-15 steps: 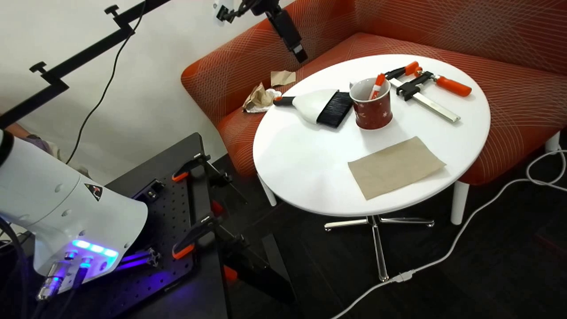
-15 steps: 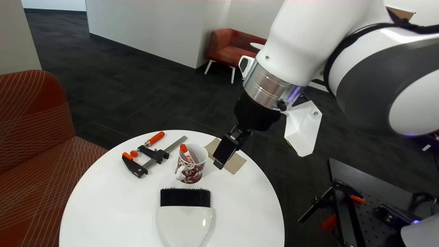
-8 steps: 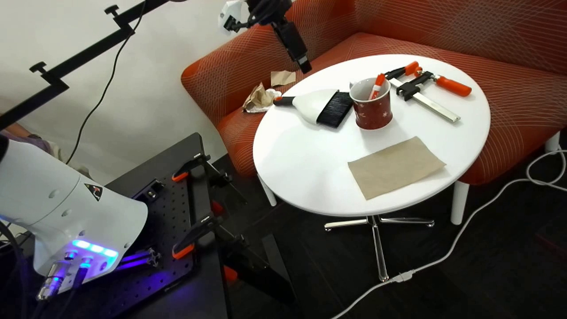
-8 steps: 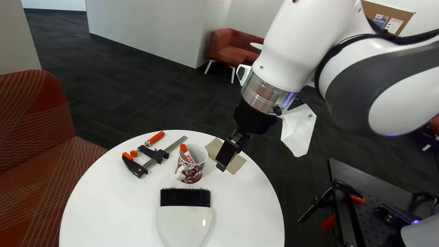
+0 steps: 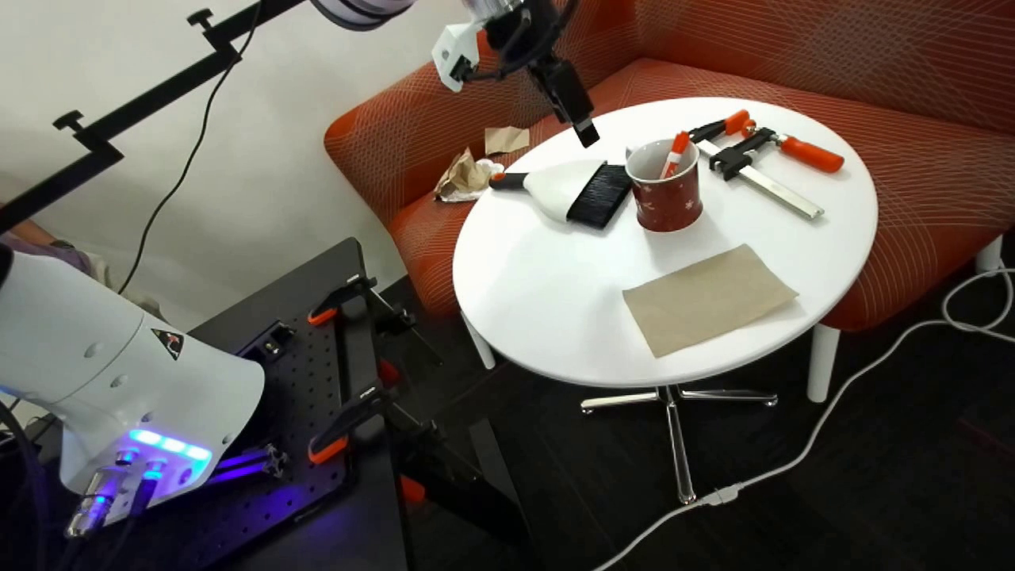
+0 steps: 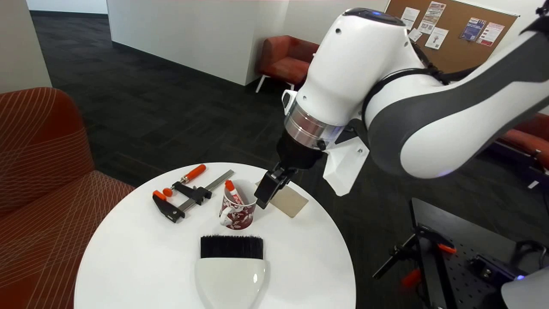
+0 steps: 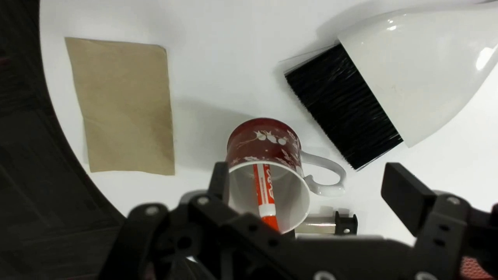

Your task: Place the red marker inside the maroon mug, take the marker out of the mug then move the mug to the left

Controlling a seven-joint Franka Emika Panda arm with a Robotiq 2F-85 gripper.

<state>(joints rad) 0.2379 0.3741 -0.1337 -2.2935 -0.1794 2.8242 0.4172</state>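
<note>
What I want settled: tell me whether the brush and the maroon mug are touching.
Apart. In the wrist view, a strip of white tabletop separates the brush from the maroon mug, narrowest beside the mug's handle.

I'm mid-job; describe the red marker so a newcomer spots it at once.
Find the round white table, then the maroon mug near the brush. Inside it leans the red marker, its cap sticking out. The clamp also has orange parts, but lies on the table; only the slim marker, with a white band, sits in the mug.
</note>
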